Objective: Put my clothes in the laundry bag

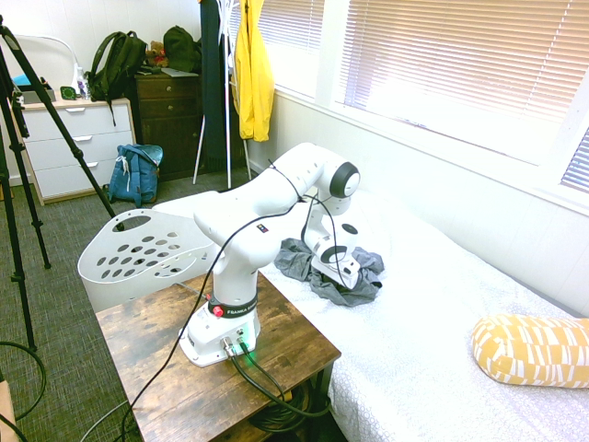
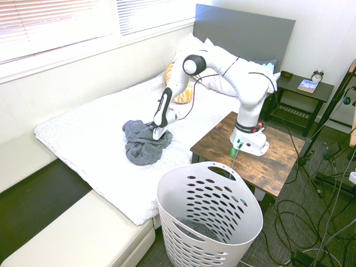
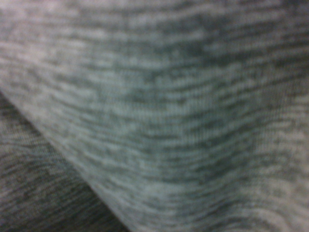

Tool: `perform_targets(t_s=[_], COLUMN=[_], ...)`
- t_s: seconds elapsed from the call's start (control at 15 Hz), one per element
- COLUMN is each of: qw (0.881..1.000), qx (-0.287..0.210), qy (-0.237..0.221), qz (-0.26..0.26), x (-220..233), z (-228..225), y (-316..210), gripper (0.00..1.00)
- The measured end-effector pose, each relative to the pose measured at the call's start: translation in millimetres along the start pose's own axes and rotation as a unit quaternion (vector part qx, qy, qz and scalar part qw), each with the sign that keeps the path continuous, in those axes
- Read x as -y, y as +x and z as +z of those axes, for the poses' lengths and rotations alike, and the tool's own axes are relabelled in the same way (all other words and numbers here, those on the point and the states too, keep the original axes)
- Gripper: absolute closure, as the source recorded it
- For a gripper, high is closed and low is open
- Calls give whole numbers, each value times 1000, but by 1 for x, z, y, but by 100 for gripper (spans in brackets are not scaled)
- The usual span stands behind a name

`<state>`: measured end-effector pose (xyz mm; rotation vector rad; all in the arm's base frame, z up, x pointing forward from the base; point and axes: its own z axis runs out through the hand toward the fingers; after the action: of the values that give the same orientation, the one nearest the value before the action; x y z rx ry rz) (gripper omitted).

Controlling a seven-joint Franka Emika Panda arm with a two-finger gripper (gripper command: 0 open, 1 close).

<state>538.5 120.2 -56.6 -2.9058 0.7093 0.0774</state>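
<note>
A bedroom is showing a white-covered bed [image 2: 83, 139], and on it the clothes [image 2: 143, 143] are lying in a crumpled grey heap. The gripper [image 2: 157, 132] is pressing straight down into the heap's edge, so grasping seems the step in hand. The fingers are sinking into folds; I cannot tell their spread. Next, probably, comes lifting toward the laundry bag [image 2: 208, 222], standing on the floor beside the bed.

Bright daylight through window blinds [image 1: 442, 64], overexposed glare there, wrist view blurred, close fabric [image 3: 154, 116].
</note>
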Motion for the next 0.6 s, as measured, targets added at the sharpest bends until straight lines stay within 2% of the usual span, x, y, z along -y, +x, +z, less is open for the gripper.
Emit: perform_targets(t_s=[0.6], qw=[1000], qx=[7], qy=[10], qz=[11], x=[-17], z=[-4], y=[-19], gripper=[100])
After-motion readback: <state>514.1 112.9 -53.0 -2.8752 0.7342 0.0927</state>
